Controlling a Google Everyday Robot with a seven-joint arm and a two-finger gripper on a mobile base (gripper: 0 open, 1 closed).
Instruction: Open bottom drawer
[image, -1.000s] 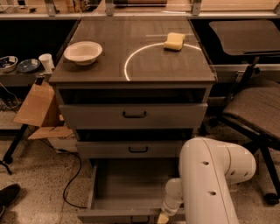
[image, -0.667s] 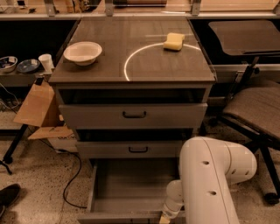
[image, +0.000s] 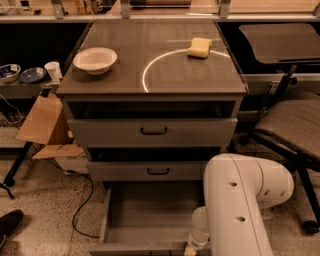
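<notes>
The bottom drawer (image: 150, 210) of the grey cabinet stands pulled out, and its plain grey tray is bare inside. Its front panel (image: 135, 248) lies along the bottom edge of the camera view, and its handle is hidden. My white arm (image: 245, 200) reaches down from the right. My gripper (image: 190, 249) is at the drawer's front panel, at the frame's bottom edge, mostly cut off. The middle drawer (image: 158, 171) and the top drawer (image: 153, 131) are each out a little, with black bar handles.
On the cabinet top sit a white bowl (image: 95, 59) and a yellow sponge (image: 199, 47). A cardboard box (image: 46, 125) and cable (image: 82, 205) lie left of the cabinet. A chair (image: 292, 125) stands at the right. A shoe (image: 9, 222) is at the lower left.
The bottom drawer's front has slid slightly further toward the camera. The arm has barely moved.
</notes>
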